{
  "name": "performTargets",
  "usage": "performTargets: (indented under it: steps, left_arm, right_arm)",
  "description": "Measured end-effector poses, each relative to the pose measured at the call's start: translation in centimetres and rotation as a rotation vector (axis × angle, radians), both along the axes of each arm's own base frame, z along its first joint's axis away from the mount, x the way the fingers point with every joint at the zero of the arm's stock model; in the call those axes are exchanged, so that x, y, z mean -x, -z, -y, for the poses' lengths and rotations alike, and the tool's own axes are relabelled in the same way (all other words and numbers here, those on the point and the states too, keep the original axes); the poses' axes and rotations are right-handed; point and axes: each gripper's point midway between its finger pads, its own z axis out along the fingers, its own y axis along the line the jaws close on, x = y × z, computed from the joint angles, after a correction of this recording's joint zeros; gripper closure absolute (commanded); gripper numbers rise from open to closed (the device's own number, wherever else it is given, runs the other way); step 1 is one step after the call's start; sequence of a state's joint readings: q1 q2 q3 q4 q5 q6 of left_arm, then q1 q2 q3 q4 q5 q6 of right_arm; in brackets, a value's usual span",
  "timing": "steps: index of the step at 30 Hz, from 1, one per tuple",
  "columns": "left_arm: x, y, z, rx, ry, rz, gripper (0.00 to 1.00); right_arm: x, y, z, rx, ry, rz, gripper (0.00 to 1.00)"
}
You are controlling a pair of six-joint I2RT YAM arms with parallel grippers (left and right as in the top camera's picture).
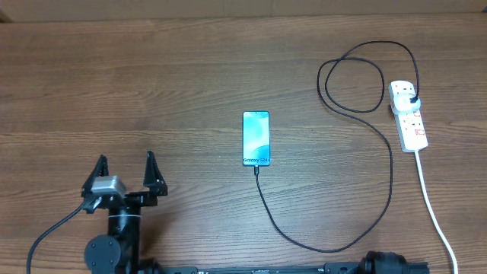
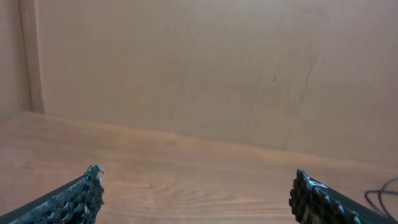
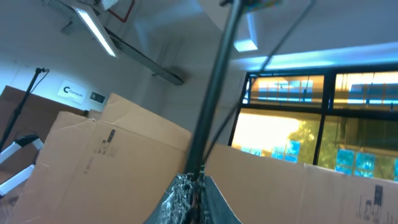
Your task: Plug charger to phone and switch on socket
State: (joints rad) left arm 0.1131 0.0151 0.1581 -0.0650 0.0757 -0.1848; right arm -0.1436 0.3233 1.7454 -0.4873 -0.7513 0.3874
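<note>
The phone lies flat at the table's middle, its blue-teal screen up. The charger is a thin black cable. Its tip meets the phone's near end, and it loops right and back to a white plug seated in the socket, a white power strip at the right. I cannot tell the position of its red switches. My left gripper is open and empty at the near left, far from the phone; the left wrist view shows its fingers spread over bare wood. My right gripper is shut and points up at the ceiling.
The strip's thick white cord runs to the near right edge. A bit of the black cable shows at the right of the left wrist view. Cardboard walls stand behind the table. The right arm's base sits at the near edge.
</note>
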Motion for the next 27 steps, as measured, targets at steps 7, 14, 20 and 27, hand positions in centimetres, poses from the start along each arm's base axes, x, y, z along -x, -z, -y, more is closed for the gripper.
performTargets:
  steps: [7,14,20,27]
  left_arm:
    - [-0.7,3.3,-0.1,0.008,0.000,-0.066,0.00]
    - [-0.9,4.6,-0.1,0.010,-0.001,-0.087,0.00]
    - [-1.1,6.7,-0.1,0.019,0.003,-0.130,0.00]
    - [-1.1,7.3,-0.1,0.022,0.003,-0.152,0.00]
  right_arm:
    - [4.1,2.3,-0.6,0.017,0.000,0.112,0.92]
    - [6.0,4.0,-0.9,0.026,0.000,0.175,0.93]
    - [6.6,4.2,-0.9,0.027,0.005,0.198,0.93]
    - [8.3,5.8,-1.0,0.033,0.055,0.273,0.94]
